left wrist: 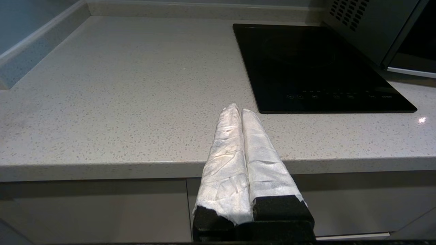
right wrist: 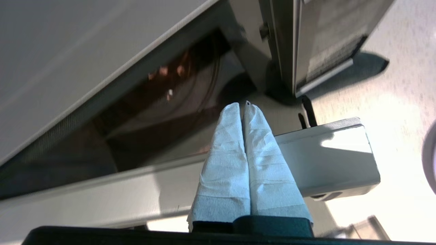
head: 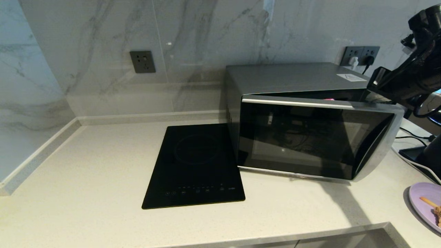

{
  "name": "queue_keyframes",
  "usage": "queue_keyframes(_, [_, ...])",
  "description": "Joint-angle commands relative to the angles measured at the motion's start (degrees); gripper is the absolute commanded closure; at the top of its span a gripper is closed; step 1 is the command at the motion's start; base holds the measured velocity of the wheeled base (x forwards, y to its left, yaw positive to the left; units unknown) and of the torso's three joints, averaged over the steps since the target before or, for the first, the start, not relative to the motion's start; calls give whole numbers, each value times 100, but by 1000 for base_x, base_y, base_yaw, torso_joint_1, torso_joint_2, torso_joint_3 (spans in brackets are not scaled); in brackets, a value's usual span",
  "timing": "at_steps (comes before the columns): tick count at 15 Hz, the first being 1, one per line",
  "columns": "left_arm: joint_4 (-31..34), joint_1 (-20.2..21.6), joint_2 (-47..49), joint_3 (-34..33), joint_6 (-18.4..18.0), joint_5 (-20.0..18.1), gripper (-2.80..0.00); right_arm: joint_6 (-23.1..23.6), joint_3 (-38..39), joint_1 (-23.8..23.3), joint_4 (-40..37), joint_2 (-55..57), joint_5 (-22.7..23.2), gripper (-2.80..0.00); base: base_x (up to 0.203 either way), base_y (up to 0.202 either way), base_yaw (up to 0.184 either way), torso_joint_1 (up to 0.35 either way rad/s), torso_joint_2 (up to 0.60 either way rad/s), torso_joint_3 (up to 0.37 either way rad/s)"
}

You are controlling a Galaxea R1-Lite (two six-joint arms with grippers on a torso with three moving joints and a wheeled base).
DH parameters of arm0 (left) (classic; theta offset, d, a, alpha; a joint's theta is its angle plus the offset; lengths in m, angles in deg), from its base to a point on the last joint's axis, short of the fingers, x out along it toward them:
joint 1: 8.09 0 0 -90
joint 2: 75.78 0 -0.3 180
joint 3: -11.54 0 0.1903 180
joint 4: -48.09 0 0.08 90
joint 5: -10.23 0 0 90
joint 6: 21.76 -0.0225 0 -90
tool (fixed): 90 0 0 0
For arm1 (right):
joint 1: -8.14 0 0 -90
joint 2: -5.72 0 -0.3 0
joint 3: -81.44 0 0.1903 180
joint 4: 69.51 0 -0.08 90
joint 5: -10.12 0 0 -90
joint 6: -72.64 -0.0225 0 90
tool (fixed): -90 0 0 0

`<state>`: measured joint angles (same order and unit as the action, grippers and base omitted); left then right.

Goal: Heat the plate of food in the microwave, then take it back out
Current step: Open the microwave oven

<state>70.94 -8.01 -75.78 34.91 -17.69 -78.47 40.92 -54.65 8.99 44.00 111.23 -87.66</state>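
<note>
Silver microwave [head: 310, 103] on the pale stone counter [head: 86, 179], dark glass door [head: 303, 137] swung part-way out on its left hinge. Right gripper [right wrist: 242, 105] at the door's free edge, up by the top right corner, cloth-wrapped fingers pressed together and gripping nothing. Judged step: swinging the door wide. Best done with the closed tips hooked behind the edge, following the door's arc, sweeping outward until the opening gives the plate room. Cavity dark inside, glass turntable [right wrist: 190, 92] visible, nothing on it. Lavender plate of food [head: 425, 203] on the counter at right, well apart, a few brown pieces on it. Left gripper [left wrist: 237, 108] parked low before the counter edge, fingers together, empty.
</note>
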Motion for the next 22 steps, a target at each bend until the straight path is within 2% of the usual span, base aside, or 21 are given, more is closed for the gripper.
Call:
queue_keyframes(1, [-2,1,9,0,6,3,0,-18,22,3,-271,-238,100,0,0,0,0,0,0,0])
queue_keyframes(6, [-2,1,9,0,6,3,0,-4,48,12,-1182,-618,606,0,0,0,0,0,0,0])
queue_keyframes(13, [-2,1,9,0,6,3,0,-9,83,230,-2037,-946,848,0,0,0,0,0,0,0])
queue_keyframes(17, [-2,1,9,0,6,3,0,-10,252,674,-2515,-1368,857,0,0,0,0,0,0,0])
queue_keyframes(22, [-2,1,9,0,6,3,0,-66,1078,1480,-2683,-1987,857,0,0,0,0,0,0,0])
